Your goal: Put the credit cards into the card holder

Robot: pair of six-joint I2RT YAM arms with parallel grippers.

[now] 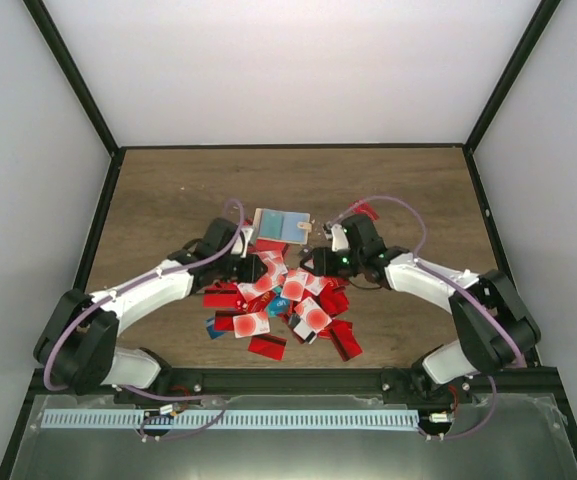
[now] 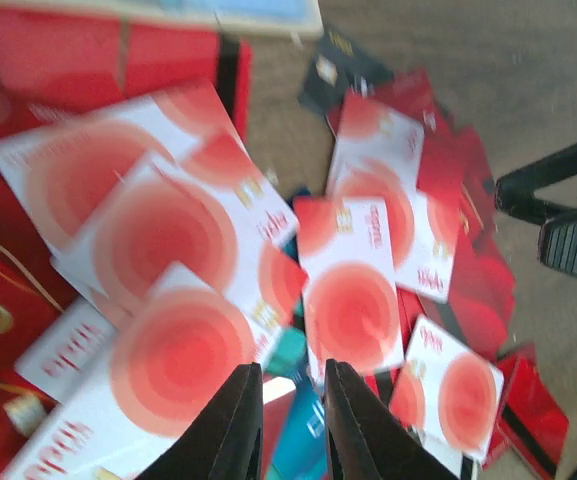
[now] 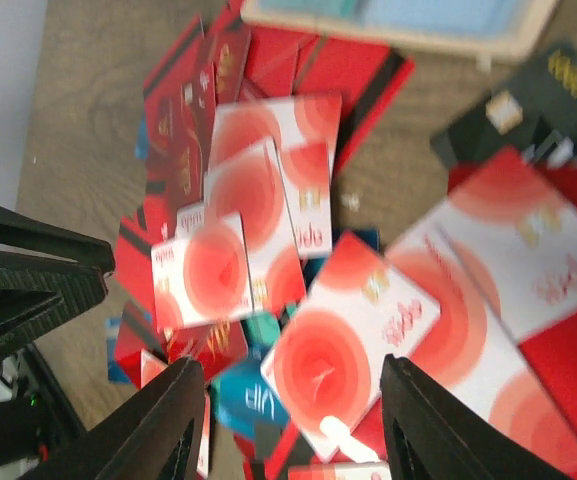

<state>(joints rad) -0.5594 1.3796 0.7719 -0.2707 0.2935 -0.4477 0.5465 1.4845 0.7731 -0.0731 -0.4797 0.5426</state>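
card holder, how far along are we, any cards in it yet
Early, it seems. The card holder shows blue-teal faces, possibly cards inside, but that is unclear. Nothing is in hand: the left gripper and right gripper hover empty, jaws apart. Most credit cards lie piled loose on the table.

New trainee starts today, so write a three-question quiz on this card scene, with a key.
1. True or false: the card holder lies at the far edge of the pile of credit cards, toward the top of the overhead view.
2. In the right wrist view, the right arm's jaws are: A) shut on a red card; B) open with nothing between them; C) out of view.
3. Name the wrist view that shows the other arm's jaws at its right edge.
Key: 1 true; 2 B; 3 left wrist.
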